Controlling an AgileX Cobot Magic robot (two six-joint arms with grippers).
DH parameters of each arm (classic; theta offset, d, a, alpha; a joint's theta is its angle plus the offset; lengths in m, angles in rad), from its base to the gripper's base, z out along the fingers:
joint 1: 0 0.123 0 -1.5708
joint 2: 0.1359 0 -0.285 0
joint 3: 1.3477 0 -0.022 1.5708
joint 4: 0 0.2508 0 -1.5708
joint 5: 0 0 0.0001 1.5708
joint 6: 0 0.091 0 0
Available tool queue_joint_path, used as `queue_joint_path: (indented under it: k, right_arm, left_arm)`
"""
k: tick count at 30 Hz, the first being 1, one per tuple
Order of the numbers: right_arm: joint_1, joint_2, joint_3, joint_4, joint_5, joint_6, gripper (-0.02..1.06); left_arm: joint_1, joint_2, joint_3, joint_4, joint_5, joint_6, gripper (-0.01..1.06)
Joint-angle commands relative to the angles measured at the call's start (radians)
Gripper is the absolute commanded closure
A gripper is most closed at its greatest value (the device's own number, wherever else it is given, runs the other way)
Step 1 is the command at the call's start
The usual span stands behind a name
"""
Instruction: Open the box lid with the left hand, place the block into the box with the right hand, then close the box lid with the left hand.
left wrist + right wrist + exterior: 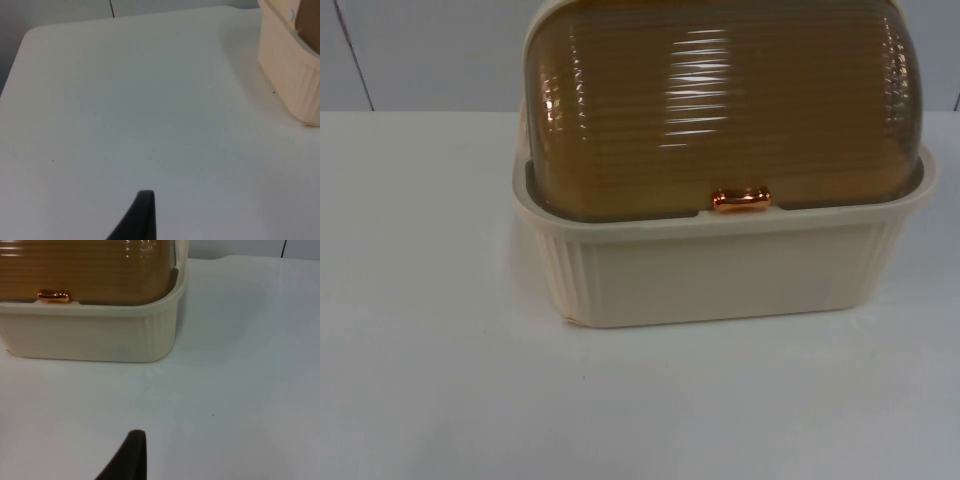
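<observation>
Hovering off the box (720, 270) — both tools, lid (720, 100) shut.

The top view looks forward and down, close on the cream ribbed plastic box (720, 270) with its closed amber ribbed dome lid (720, 100). The right wrist view faces the same front wall and copper-coloured handle (53, 295). The left wrist view looks across the white worktop (125, 110), catching one box corner.
</observation>
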State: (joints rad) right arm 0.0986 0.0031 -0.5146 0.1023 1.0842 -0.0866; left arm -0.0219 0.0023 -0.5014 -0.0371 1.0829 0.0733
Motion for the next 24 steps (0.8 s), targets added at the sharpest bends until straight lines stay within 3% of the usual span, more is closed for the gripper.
queue_joint_path:
  k: [1,24]
  right_arm:
    - [0.003,-0.003,-0.001,-0.003,-0.006,-0.007,0.0]
    - [0.003,-0.003,-0.001,0.013,-0.011,0.027,0.0]
  left_arm:
    - [-0.007,-0.002,0.005,0.004,-0.007,-0.004,0.03]
    - [-0.007,-0.002,0.005,-0.011,-0.007,-0.009,0.03]
